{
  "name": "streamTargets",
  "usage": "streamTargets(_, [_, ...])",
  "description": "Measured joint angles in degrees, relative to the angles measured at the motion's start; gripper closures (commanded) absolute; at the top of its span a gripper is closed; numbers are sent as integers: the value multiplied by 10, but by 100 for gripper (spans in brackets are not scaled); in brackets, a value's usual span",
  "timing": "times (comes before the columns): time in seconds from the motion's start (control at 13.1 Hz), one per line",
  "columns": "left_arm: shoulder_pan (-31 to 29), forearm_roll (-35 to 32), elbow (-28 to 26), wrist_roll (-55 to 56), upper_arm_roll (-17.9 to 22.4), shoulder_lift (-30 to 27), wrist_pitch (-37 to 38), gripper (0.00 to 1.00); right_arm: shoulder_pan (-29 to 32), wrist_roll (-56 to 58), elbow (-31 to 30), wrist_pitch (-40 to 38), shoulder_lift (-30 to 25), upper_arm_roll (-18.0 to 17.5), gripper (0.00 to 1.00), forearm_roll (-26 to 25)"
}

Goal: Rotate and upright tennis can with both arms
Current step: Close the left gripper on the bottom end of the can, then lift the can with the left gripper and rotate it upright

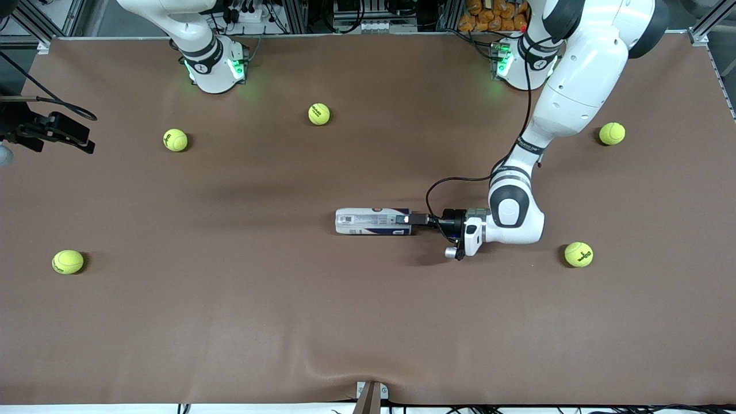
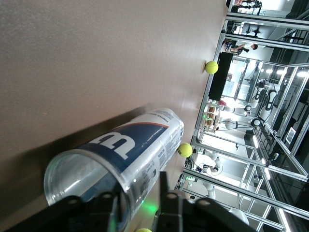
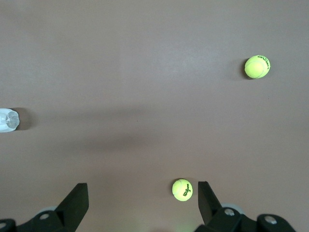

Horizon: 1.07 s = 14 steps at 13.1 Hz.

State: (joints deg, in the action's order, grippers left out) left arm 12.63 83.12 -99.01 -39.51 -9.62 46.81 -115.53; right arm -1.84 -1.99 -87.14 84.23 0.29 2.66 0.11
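Note:
The tennis can (image 1: 368, 222) lies on its side near the middle of the brown table, its open mouth toward the left arm's end. In the left wrist view the can (image 2: 130, 145) shows its dark-blue label with a white "m". My left gripper (image 1: 409, 219) is low at that mouth. One finger (image 2: 108, 200) is inside the clear wall and the other finger (image 2: 164, 186) is outside it, with a gap still showing to the wall. My right gripper (image 3: 142, 188) hangs open high over the table, holding nothing, and shows at the edge of the front view.
Several yellow tennis balls lie scattered: one (image 1: 578, 254) close to the left arm's wrist, one (image 1: 612, 133) farther back, others (image 1: 319, 113) (image 1: 175, 140) (image 1: 68, 261) toward the right arm's end. My black right gripper juts in at that end's edge.

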Motion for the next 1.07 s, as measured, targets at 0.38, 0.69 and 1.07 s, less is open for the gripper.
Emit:
streamTargets(0.38, [43,-11,56,89,1,-12,-25,100,0,0,-2,0,0,1,0,-1])
streamTargets(0.69, [114,-218,140,346,1,-32,-83,100,0,0,-4,0,1,1,0,-1])
streamTargets(1.07, [188,-527,244,701,1,-54,-85,100,0,0,-5,1,1,1,0,-1])
